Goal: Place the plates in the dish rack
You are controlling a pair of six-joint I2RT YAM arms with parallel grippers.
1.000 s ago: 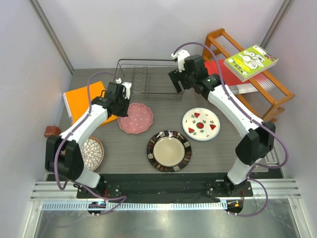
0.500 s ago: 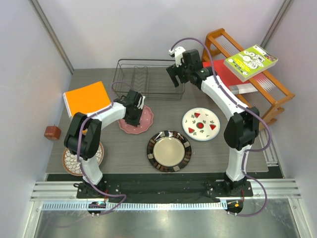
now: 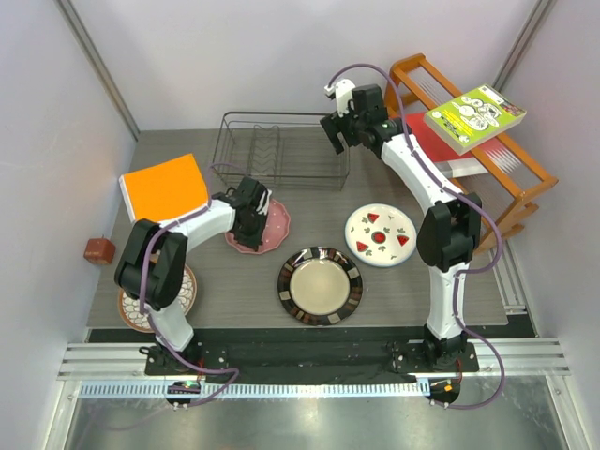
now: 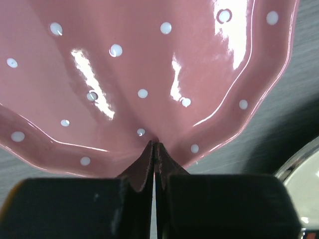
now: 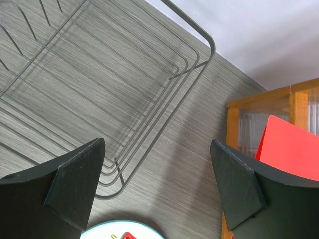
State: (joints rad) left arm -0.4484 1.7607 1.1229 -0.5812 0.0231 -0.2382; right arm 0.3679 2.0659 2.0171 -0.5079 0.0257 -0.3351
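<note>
**Rim grip, long carry:** The dish rack point(image 3: 281, 150) stands well beyond your left gripper point(image 4: 154, 148), and below and ahead of your right gripper point(image 5: 157, 149). No plate is in its prongs yet.

Your right gripper hangs wide open over the rack's corner, holding nothing. Parked there, it could be struck by an incoming plate or by the left arm above the slots.

The pink plate point(image 4: 149, 74) spreads out ahead of your left fingertips. They are drawn to a narrow slit and hold nothing, just above its near scalloped rim. Whether its far edge rests on the table point(image 3: 422, 281) the views do not settle.

Here lies the main risk. A wide, glossy plate carried from one thin point on its rim will likely swing or slip free once lifted. It could then drop onto the dark-rimmed plate point(image 3: 320, 285), which lies near, off to that gripper's right.

The fruit-patterned plate point(image 3: 380, 234) lies just behind and below your right gripper. The brown-rimmed plate point(image 3: 129, 305) lies well back of the left gripper, partly under that arm's elbow, and a wide sweep of the elbow could drag it.

The smallest worry is the rack's thin wires. They could catch the scalloped rim if the plate arrives tilted across the prongs rather than in line with them.
</note>
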